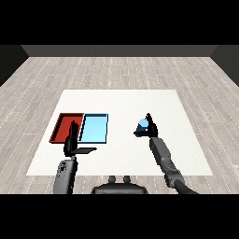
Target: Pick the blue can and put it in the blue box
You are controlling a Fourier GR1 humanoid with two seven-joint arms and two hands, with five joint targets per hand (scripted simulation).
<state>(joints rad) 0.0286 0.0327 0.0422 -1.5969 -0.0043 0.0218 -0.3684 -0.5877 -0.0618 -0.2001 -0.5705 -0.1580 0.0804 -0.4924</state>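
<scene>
Right hand (149, 128) at the can (142, 123)

I see it curled round the can, right of the blue tray (94, 128), hiding part of it; left hand (72, 141) relaxed, overlapping the red tray (63, 125).

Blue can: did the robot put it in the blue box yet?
Not yet. The blue can is on the white table, right of the blue box, which holds nothing. The right hand is at the can, but a closed grip cannot be confirmed. The left hand holds nothing. Lifting, carrying and dropping remain.
</scene>
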